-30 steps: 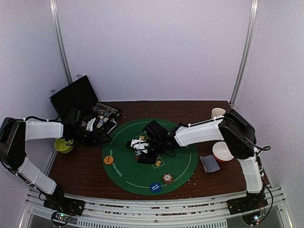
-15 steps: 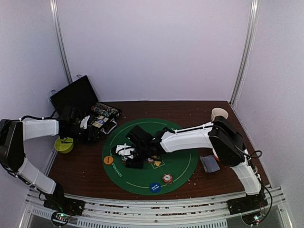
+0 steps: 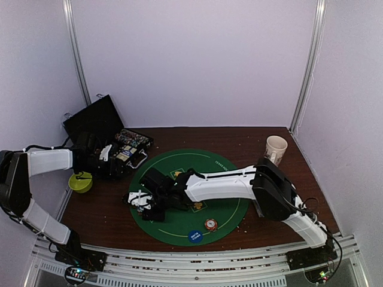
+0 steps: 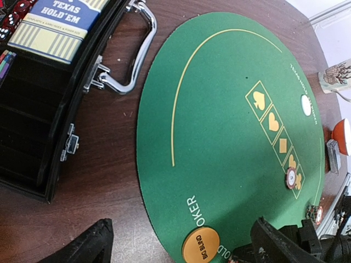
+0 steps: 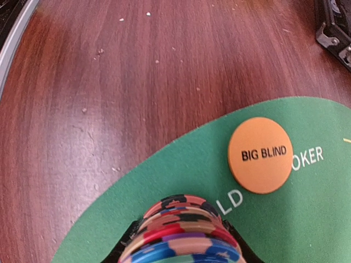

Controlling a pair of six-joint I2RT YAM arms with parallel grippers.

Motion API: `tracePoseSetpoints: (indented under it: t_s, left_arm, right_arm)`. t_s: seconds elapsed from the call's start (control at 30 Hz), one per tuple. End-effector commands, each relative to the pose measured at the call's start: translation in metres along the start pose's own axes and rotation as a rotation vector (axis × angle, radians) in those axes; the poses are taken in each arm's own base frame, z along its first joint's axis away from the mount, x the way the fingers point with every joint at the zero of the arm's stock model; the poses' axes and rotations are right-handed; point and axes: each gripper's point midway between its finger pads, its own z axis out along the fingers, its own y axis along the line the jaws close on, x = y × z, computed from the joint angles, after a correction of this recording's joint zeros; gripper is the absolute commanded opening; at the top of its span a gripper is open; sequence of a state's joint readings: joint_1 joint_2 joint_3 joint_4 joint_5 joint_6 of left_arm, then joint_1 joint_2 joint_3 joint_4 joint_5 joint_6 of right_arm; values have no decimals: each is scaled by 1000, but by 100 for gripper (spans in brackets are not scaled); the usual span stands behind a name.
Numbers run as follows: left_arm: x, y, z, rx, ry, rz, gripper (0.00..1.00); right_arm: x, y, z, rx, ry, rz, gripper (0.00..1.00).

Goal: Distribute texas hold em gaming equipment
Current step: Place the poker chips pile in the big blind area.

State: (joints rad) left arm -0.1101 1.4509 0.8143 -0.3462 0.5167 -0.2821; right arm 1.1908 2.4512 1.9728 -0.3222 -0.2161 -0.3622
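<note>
Wooden table (image 3: 239,134); green mat (image 3: 197,161) (centre); black case (image 3: 96,122); beige mug (image 3: 276,147); grey cards (image 4: 332,155)

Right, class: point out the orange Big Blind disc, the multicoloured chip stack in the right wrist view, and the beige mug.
Big Blind disc (image 5: 259,155): right wrist view, centre of its printed face.
chip stack (image 5: 184,233): right wrist view, striped side of the stack.
beige mug (image 3: 275,149): top external view, its outer wall.

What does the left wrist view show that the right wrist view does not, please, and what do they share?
Only the left wrist view shows the Texas Hold'em box, the case handle, the printed suit symbols, the white disc and the mug. Only the right wrist view shows the multicoloured chip stack at its bottom edge. Both show the orange Big Blind disc, the green mat and the wooden table.
</note>
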Motion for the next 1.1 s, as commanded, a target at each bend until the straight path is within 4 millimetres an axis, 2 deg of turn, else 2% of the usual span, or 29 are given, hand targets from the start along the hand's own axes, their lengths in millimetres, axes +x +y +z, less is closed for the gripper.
tracePoseSetpoints:
  t_s: [0.0,0.07,0.33,0.4,0.67,1.07]
  left_arm:
    - [-15,-3,-11,-5,-46,38,91]
    - [-15,-2,-11,-6,-45,38,91]
    - [-14,0,-12,-11,-45,43,91]
    - [-14,-1,-12,-10,-46,44,91]
    - [-15,0,-13,-14,-46,49,91]
    - [-17,1,-14,-18,-50,50,91]
  right_arm:
    - [44,48,32,-98,172,-6,6]
    - [51,52,38,-98,192,-7,6]
    - [67,48,43,-61,246,-13,10]
    - [59,44,43,-48,227,-12,12]
    - [63,41,46,-32,232,17,31]
    - [63,23,46,10,216,40,39]
